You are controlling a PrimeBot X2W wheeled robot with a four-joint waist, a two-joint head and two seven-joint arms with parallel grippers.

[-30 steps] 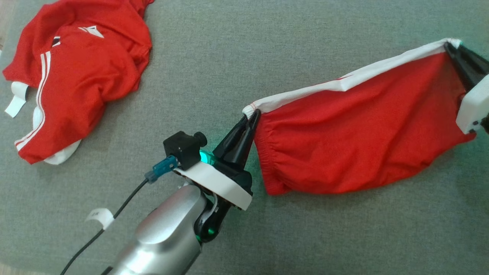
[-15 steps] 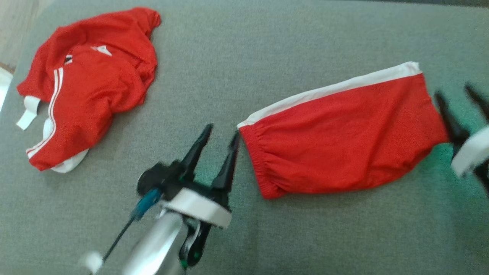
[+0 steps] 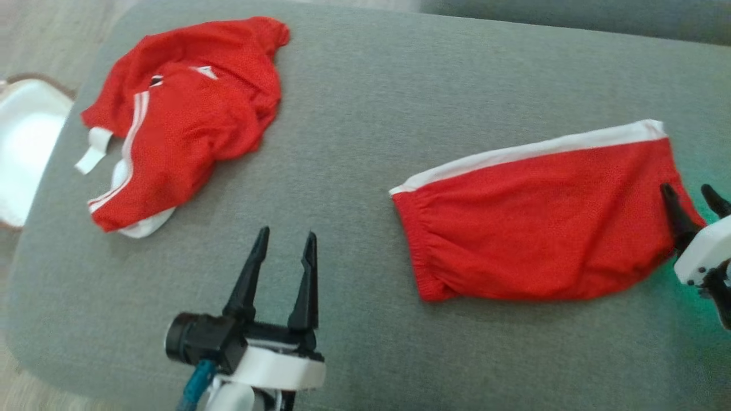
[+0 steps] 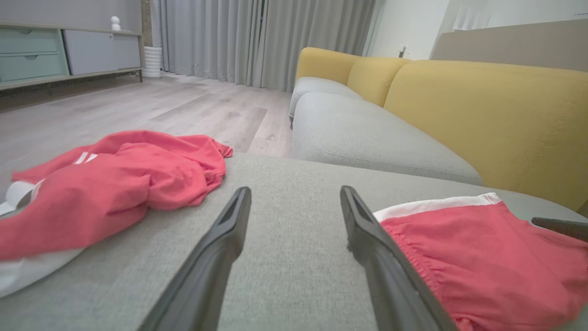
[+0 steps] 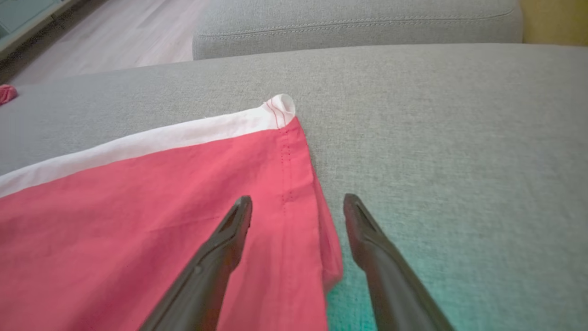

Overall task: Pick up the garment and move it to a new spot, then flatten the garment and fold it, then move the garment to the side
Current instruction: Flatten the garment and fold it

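Observation:
The garment (image 3: pixel 542 228) is a pair of red shorts with a white band along its far edge, lying flat and folded on the grey cushion (image 3: pixel 354 142). My left gripper (image 3: pixel 287 231) stands open over bare cushion, well to the left of the shorts' elastic waist. In the left wrist view the garment (image 4: pixel 482 257) lies just right of the left gripper (image 4: pixel 295 189). My right gripper (image 3: pixel 685 187) is open at the shorts' right end. In the right wrist view the right gripper (image 5: pixel 297 197) straddles the hemmed side edge of the garment (image 5: pixel 138 207), holding nothing.
A crumpled red shirt (image 3: pixel 188 125) with white stripes lies at the cushion's far left, also seen as the red shirt (image 4: pixel 105 184) in the left wrist view. A white object (image 3: pixel 23 142) sits off the cushion's left edge. A yellow sofa back (image 4: pixel 482 115) rises behind.
Both grippers opened and let go of the shorts' white-band corners, then the left one drew back. The shorts dropped flat onto the cushion. The head camera has also shifted.

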